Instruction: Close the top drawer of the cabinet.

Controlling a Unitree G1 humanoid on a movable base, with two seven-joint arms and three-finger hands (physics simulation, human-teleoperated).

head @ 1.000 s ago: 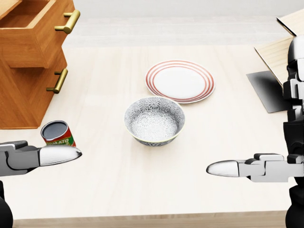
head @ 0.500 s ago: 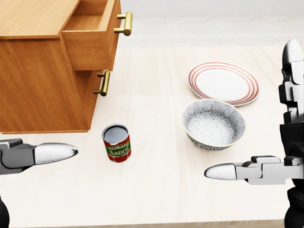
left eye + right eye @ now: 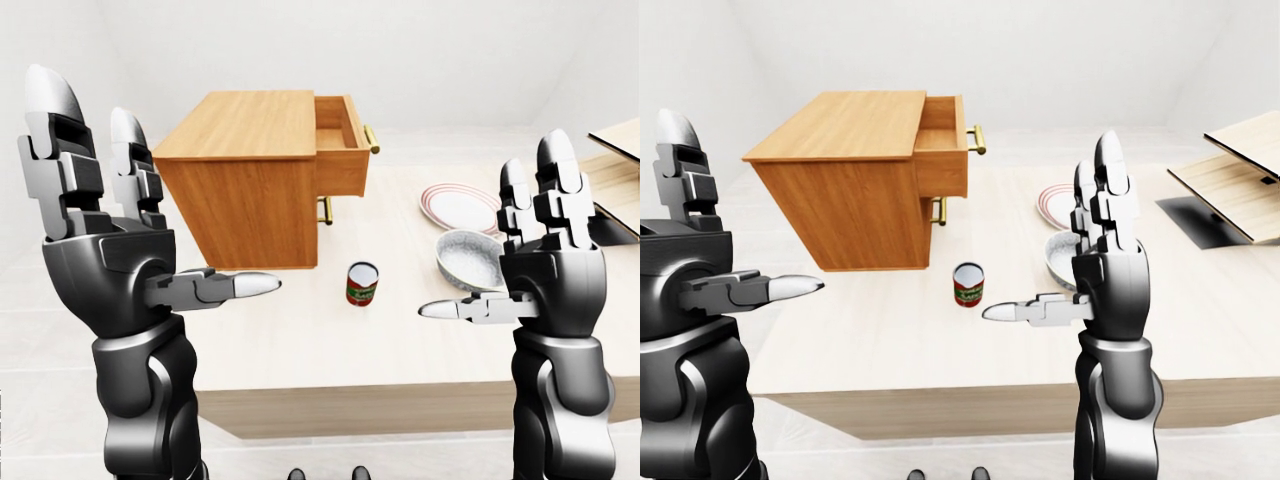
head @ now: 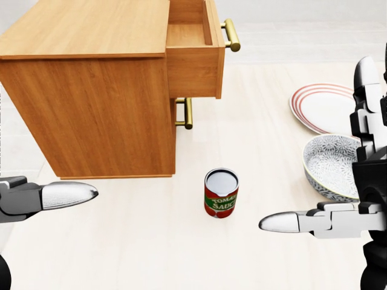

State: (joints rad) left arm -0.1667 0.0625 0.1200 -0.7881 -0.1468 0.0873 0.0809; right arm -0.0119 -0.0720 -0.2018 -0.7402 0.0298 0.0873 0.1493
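Up on the cabinet (image 4: 91,90), its rigid wooden top drawer (image 4: 193,57) juts open rightward, likely sliding easily if pushed flat on its face beside the brass handle (image 4: 230,34), while the left hand (image 3: 110,265) and right hand (image 3: 550,280) hover spread wide, empty.

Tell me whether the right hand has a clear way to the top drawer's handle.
Probably yes. The right hand is open and empty; only bare table separates it from the top drawer's handle. The can stands lower.
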